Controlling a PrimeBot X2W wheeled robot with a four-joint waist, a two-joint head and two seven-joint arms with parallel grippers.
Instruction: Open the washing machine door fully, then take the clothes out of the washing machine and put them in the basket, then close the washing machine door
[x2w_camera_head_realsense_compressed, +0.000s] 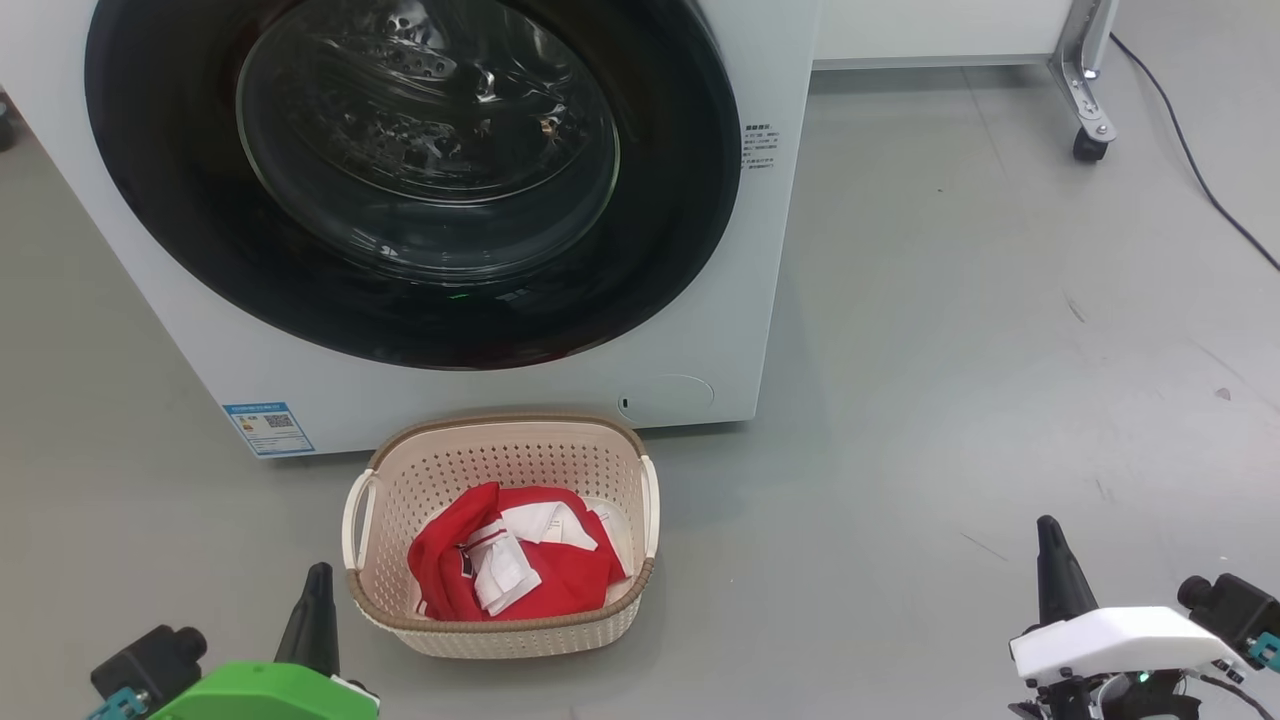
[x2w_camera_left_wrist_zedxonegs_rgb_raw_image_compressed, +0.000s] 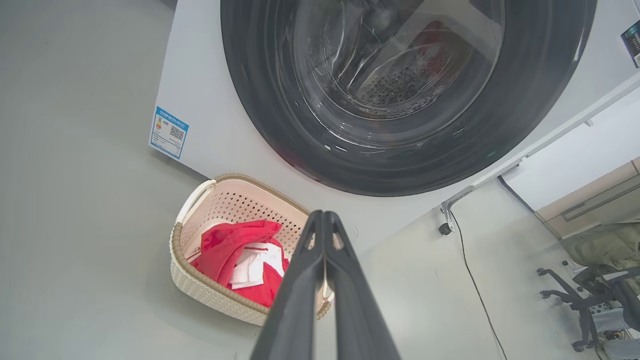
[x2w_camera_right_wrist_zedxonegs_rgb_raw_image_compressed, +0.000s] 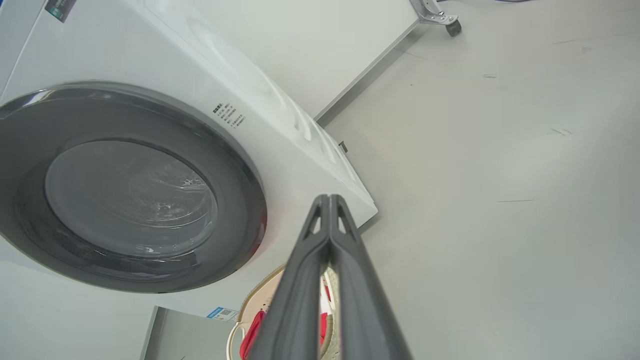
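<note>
The white washing machine (x2w_camera_head_realsense_compressed: 700, 300) stands ahead with its round black washing machine door (x2w_camera_head_realsense_compressed: 410, 180) shut flat against the front; the steel drum shows through the glass. On the floor before it sits the cream basket (x2w_camera_head_realsense_compressed: 500, 440), holding the red clothes (x2w_camera_head_realsense_compressed: 520, 570) with white patches. My left gripper (x2w_camera_head_realsense_compressed: 318, 575) is shut and empty, low at the basket's left. My right gripper (x2w_camera_head_realsense_compressed: 1048, 530) is shut and empty, well to the basket's right. The left wrist view shows the door (x2w_camera_left_wrist_zedxonegs_rgb_raw_image_compressed: 400, 165), basket (x2w_camera_left_wrist_zedxonegs_rgb_raw_image_compressed: 200, 280), clothes (x2w_camera_left_wrist_zedxonegs_rgb_raw_image_compressed: 225, 245) and shut fingers (x2w_camera_left_wrist_zedxonegs_rgb_raw_image_compressed: 324, 216); the right wrist view shows the door (x2w_camera_right_wrist_zedxonegs_rgb_raw_image_compressed: 125, 200) and shut fingers (x2w_camera_right_wrist_zedxonegs_rgb_raw_image_compressed: 330, 200).
A metal frame leg with a caster (x2w_camera_head_realsense_compressed: 1090, 145) stands at the back right, and a black cable (x2w_camera_head_realsense_compressed: 1200, 190) runs along the floor beside it. An office chair (x2w_camera_left_wrist_zedxonegs_rgb_raw_image_compressed: 600, 290) shows far right in the left wrist view. Grey floor (x2w_camera_head_realsense_compressed: 950, 400) stretches right of the machine.
</note>
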